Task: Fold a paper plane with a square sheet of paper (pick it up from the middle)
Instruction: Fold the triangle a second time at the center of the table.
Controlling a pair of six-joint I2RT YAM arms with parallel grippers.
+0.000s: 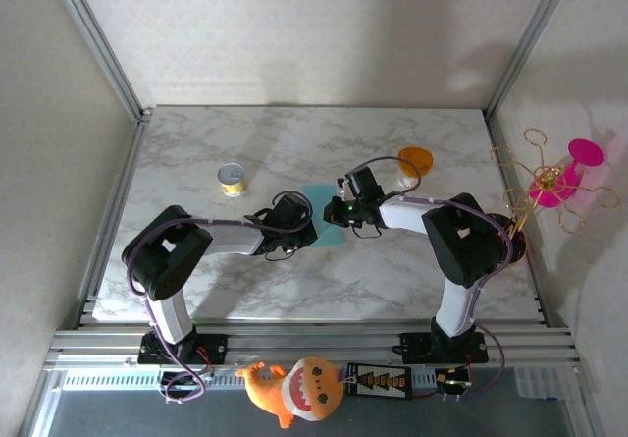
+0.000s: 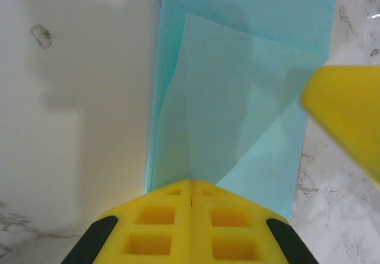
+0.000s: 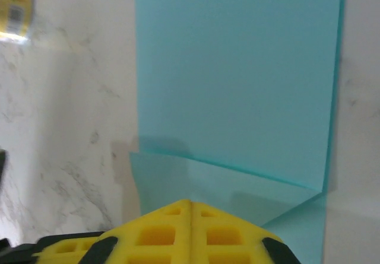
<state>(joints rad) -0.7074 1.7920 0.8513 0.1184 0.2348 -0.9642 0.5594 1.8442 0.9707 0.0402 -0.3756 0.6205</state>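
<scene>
**Skewed crease risk**

Sheet [image 1: 324,213] sits mid-frame in top view, betw. both arms. L gripper [image 2: 191,184] & R gripper [image 3: 190,203] each look clenched on a lifted flap. If you pull unevenly, expect a crooked fold or a tear.

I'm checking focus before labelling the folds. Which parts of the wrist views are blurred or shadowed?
Left wrist view: the teal paper is sharp, but the yellow shape at the right edge is out of focus, and a soft shadow darkens the table. Right wrist view: the can is blurred at the corner; the paper's crease reads clearly.
</scene>
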